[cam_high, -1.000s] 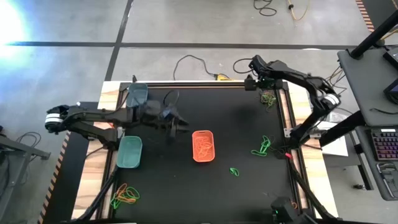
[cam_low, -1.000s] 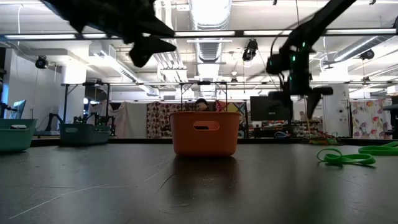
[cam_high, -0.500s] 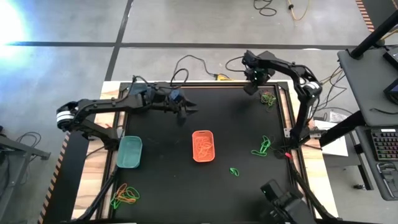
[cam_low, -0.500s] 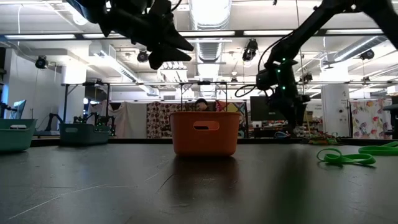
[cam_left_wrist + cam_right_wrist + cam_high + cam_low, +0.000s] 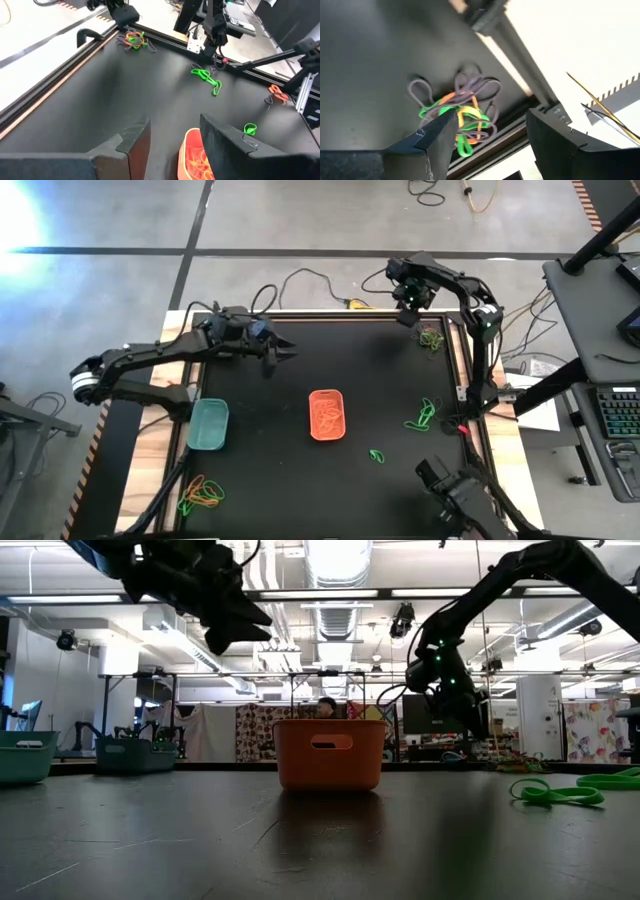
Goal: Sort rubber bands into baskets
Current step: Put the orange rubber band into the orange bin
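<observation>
The orange basket (image 5: 327, 414) stands mid-table with orange rubber bands (image 5: 196, 156) in it. The light teal basket (image 5: 209, 424) stands at the left. The dark grey-teal basket (image 5: 135, 755) shows only in the low view. My left gripper (image 5: 281, 352) is open and empty, in the air far-left of the orange basket. My right gripper (image 5: 405, 302) is open and empty near the far right corner, above and beside a tangle of green, orange and purple bands (image 5: 462, 112) that lies on the mat (image 5: 432, 337).
Green bands lie at the right (image 5: 420, 417) and near the front (image 5: 377, 455). A heap of green and orange bands (image 5: 200, 495) lies on the mat at the near left. Metal rails frame the mat (image 5: 462, 360). Cables lie behind the far edge (image 5: 300, 280).
My left gripper has gone from beside the orange basket toward the table's far edge, then a little toward the left edge, staying open. My right arm has swung its elbow toward the far edge, while its gripper has stayed by the tangle at the far right corner.
</observation>
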### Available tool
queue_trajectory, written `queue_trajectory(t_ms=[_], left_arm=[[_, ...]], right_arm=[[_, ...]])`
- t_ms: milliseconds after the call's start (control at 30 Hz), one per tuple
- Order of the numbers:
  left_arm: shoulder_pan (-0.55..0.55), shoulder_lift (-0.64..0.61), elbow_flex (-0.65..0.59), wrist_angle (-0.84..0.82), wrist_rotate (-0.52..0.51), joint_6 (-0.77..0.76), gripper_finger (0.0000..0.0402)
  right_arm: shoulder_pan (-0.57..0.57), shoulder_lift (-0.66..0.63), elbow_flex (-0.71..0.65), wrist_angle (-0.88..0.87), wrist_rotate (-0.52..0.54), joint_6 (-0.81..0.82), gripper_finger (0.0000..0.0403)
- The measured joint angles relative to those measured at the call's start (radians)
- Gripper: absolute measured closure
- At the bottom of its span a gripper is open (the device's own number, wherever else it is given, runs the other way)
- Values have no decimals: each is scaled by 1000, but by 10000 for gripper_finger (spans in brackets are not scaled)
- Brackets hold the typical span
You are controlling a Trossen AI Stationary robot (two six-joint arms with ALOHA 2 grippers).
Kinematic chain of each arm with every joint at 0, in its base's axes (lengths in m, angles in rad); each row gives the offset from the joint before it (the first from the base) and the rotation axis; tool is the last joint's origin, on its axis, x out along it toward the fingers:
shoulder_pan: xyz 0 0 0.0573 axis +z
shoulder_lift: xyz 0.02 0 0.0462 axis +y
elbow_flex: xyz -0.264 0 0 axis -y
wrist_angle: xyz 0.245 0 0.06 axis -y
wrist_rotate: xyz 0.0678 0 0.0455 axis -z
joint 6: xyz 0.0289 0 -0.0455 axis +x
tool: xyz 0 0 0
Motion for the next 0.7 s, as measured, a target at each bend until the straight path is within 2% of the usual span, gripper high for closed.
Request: queue_trajectory(t_ms=[700], left_arm=[[25,14,-10,40,9,-42,247]], right_arm=[[-46,0,-63,42,-4,-59,177]])
